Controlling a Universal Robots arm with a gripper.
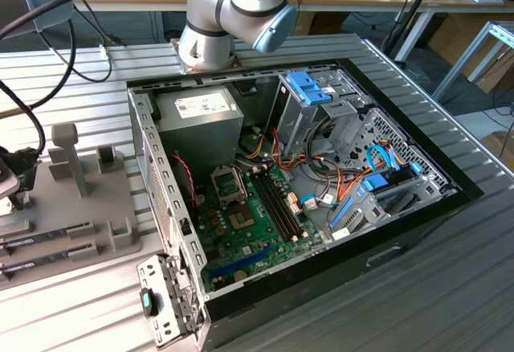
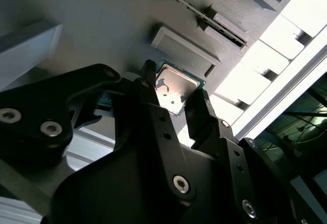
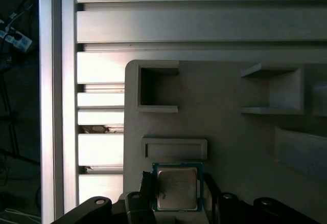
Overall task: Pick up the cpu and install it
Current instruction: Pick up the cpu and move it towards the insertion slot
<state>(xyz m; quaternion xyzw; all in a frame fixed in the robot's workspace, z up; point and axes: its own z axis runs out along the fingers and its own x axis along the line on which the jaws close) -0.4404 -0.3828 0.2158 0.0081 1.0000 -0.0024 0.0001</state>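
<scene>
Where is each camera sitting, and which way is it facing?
Exterior view: off the arm, raised, looking down at the open computer case; the arm shows.
First wrist view: on the wrist, facing the grey fixture; the gripper shows.
Second wrist view: on the wrist, looking along the gripper's black fingers.
Shared: both wrist views show the gripper shut on the cpu.

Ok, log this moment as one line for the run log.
step: pick | gripper: shut on cpu | cpu: at grey fixture tray | install: not done
</scene>
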